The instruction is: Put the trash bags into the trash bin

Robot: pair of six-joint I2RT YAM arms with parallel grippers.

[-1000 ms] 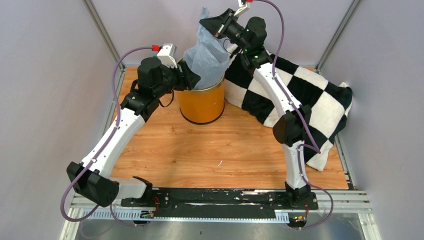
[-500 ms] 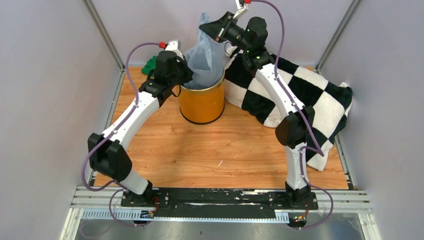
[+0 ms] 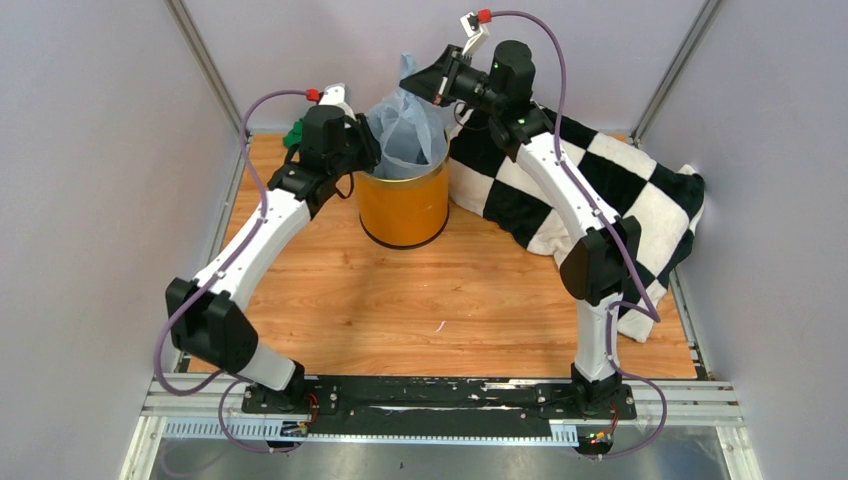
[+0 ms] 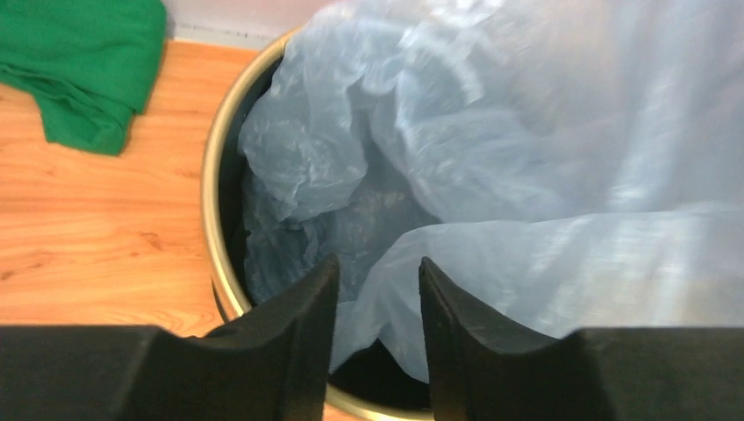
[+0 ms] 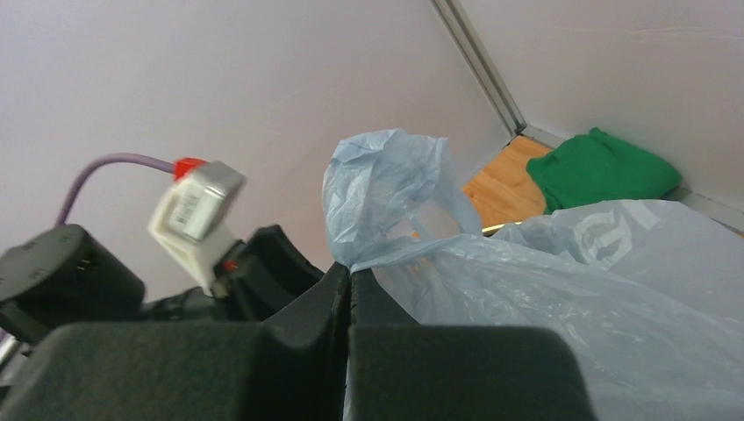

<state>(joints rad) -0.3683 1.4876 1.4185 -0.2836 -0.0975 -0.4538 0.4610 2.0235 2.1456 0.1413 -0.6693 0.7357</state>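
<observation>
Black rail (image 3: 430,395); wood tabletop (image 3: 400,300); trash bag (image 3: 405,130) partly in bin (image 3: 403,205); lilac walls (image 3: 90,150).

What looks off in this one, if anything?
The bag isn't seated in the bin: one corner is pinched high above the rim by the right gripper, while the rest sags crumpled inside. The checkered blanket lies rumpled beside the bin. No spill or damage visible.

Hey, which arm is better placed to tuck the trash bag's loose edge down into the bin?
Probably the left. The left gripper, open, sits at the trash bin rim over loose trash bag film; the right gripper is shut on the bag's top, above the bin.
</observation>
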